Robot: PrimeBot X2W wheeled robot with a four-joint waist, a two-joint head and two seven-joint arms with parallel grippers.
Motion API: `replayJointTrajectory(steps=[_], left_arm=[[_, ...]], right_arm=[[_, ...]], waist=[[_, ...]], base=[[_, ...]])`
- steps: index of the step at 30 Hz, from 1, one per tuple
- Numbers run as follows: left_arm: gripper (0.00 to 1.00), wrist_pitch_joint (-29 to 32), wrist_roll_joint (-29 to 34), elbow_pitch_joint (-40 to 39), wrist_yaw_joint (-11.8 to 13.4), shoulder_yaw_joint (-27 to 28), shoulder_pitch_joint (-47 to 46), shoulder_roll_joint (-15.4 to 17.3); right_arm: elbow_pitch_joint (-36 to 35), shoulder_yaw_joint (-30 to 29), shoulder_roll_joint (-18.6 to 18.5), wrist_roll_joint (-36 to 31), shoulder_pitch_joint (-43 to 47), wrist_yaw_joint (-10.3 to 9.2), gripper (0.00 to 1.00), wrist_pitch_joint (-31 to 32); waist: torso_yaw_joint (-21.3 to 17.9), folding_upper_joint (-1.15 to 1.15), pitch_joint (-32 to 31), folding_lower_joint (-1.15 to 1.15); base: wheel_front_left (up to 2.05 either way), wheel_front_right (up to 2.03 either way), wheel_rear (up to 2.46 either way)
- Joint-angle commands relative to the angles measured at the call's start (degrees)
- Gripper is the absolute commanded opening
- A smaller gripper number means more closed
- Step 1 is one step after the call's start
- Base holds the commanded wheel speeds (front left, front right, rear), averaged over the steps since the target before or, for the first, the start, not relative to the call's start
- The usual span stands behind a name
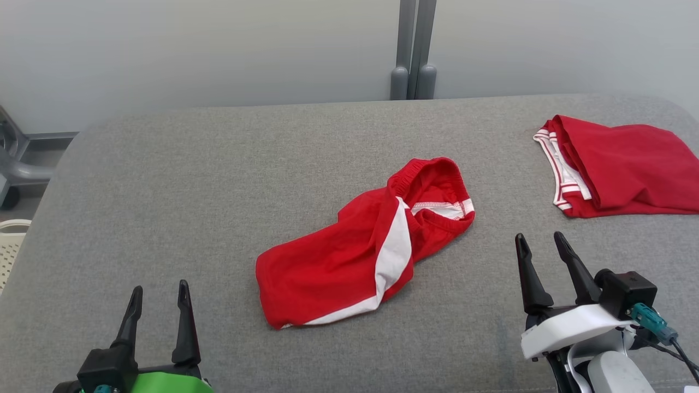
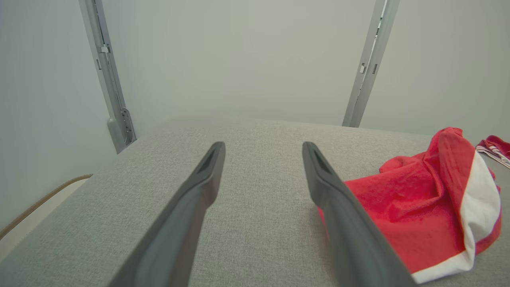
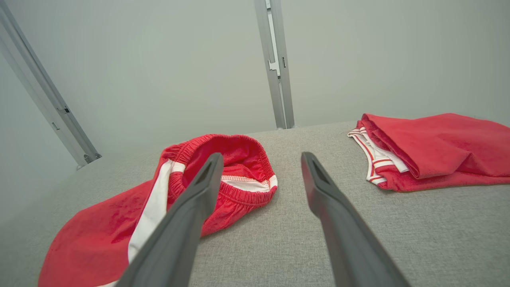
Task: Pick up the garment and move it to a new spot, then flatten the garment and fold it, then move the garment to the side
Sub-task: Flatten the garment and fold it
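Head view: folded top [image 1: 639,164] cut off rt edge; rt wrist: claw finger [image 3: 187,223] hides pt of shorts [image 3: 95,239].

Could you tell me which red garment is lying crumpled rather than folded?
The red shorts in the middle, waistband gaping open; the other red garment lies folded at the far right.

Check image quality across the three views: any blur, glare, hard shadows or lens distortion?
Head view: soft even light, sharp, only faint shadow under the crumpled red shorts. Left wrist view: wall posts lean from the wide lens; near fingers soft. Right wrist view: same lean, folded red garment crisp, no glare.
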Motion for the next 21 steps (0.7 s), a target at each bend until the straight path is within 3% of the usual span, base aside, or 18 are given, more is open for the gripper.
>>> replayJointTrajectory(steps=[1, 21], left_arm=[[1.00, -0.14, 0.72, -0.49, 0.16, 0.54, 1.08, 0.11], [1.00, -0.14, 2.10, -1.33, -1.87, 0.42, 2.30, 0.13]], right_arm=[[-0.55, -0.43, 0.03, -0.59, 0.88, 0.00, 1.00, -0.13], [0.30, 1.20, 0.79, -0.68, 1.02, 0.00, 1.00, -0.13]], waist=[[-0.25, 0.00, -0.22, 0.00], [-0.45, 0.00, -0.40, 0.00]], base=[[0.00, 0.00, 0.00], [0.00, 0.00, 0.00]])
